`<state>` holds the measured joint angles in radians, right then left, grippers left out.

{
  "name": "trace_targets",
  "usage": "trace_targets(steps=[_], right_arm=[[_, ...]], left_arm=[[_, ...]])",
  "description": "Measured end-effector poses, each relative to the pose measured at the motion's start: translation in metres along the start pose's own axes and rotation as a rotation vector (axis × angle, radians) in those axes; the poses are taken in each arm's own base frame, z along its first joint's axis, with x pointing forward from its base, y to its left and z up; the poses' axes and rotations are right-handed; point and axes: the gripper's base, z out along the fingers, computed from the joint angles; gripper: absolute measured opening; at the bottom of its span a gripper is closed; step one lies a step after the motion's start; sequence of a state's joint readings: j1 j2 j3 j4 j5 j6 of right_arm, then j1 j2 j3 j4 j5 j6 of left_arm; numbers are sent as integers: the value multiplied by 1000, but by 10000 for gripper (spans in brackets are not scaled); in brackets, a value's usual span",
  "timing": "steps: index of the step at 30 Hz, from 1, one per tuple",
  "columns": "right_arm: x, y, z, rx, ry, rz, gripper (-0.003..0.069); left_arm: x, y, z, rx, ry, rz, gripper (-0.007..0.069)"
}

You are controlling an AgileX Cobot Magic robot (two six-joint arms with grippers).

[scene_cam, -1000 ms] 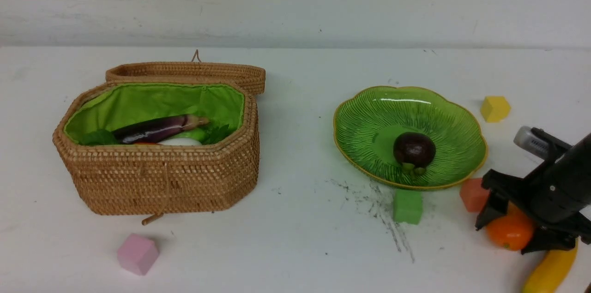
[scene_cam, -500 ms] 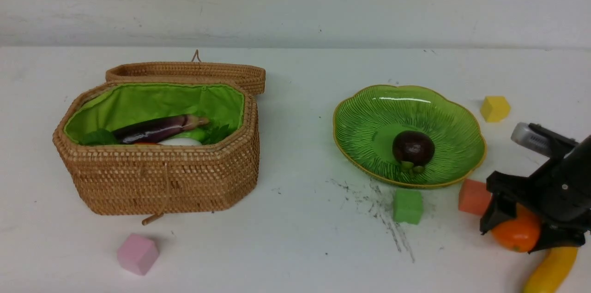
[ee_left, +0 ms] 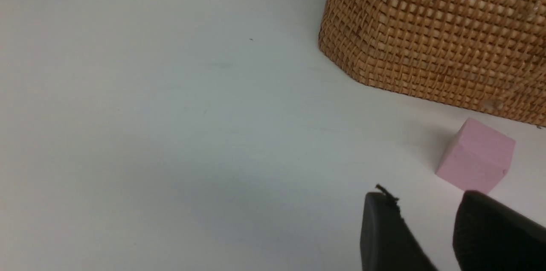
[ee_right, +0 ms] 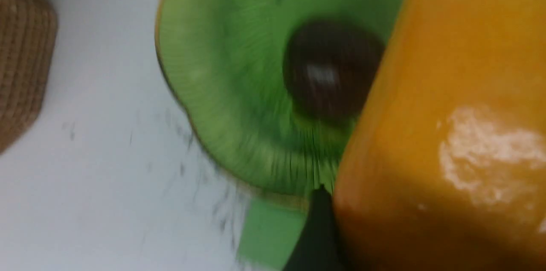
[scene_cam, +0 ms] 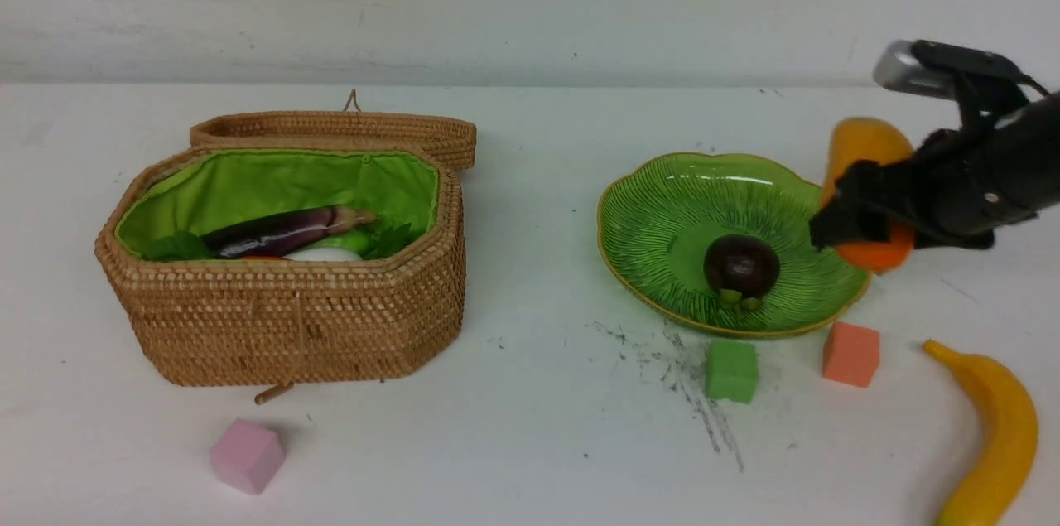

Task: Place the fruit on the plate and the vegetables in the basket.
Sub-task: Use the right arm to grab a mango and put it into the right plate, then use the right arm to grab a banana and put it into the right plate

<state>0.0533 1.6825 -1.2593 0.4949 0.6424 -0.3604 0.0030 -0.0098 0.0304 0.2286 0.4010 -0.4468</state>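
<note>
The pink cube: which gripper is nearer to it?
Left. The left gripper hovers right beside the pink cube. The right gripper is far across the table, by the plate.

ribbed green plate, orange-yellow mango

- Basket: woven rattan, rough and matt; the lining is bright green cloth.
- Plate: green glass, ribbed, glossy with white glints.
- Eggplant: smooth, shiny skin.
- Mangosteen: dark, slight sheen.
- Mango: smooth, faintly glossy; a pale patch of reflected light shows in the right wrist view.
- Banana: smooth, soft sheen.
- Cubes, pink, green and orange: matt foam.
- Table: white, matt, with dark scuffs.
</note>
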Motion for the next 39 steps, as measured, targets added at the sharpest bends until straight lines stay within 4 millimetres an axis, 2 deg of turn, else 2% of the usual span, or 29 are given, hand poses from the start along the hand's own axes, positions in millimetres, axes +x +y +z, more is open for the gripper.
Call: trace_targets(steps=[1, 2, 6, 8, 11, 16, 19, 22, 24, 25, 27, 28, 30, 34, 36, 39], right_arm=[[-5, -4, 21, 9, -9, 0, 577], [-8, -7, 33, 14, -7, 0, 577], [-16, -18, 72, 19, 27, 21, 577], [-18, -20, 82, 16, 40, 35, 577], [-21, -22, 87, 15, 41, 69, 578], [-23, -20, 84, 15, 50, 100, 669], [-20, -18, 77, 15, 100, 98, 678], [-22, -15, 56, 30, 124, 78, 659], [-24, -16, 35, 63, 137, 72, 643], [-24, -16, 33, 66, 140, 68, 643], [-22, -21, 7, 136, 189, 107, 624], [-20, -25, 2, 161, 205, 131, 619], [-9, -39, -12, 262, 273, 165, 596], [20, -63, -12, 391, 394, 237, 563], [47, -75, -2, 420, 464, 299, 543], [75, -83, 15, 410, 486, 339, 509]], left_arm=[[0, 0, 0, 0, 0, 0, 239], [0, 0, 0, 0, 0, 0, 239], [0, 0, 0, 0, 0, 0, 239], [0, 0, 0, 0, 0, 0, 239], [0, 0, 0, 0, 0, 0, 239], [0, 0, 0, 0, 0, 0, 239], [0, 0, 0, 0, 0, 0, 239], [0, 0, 0, 0, 0, 0, 239], [0, 0, 0, 0, 0, 0, 239], [0, 0, 0, 0, 0, 0, 239], [0, 0, 0, 0, 0, 0, 239], [0, 0, 0, 0, 0, 0, 239], [0, 0, 0, 0, 0, 0, 239], [0, 0, 0, 0, 0, 0, 239], [0, 0, 0, 0, 0, 0, 239], [0, 0, 0, 0, 0, 0, 239]])
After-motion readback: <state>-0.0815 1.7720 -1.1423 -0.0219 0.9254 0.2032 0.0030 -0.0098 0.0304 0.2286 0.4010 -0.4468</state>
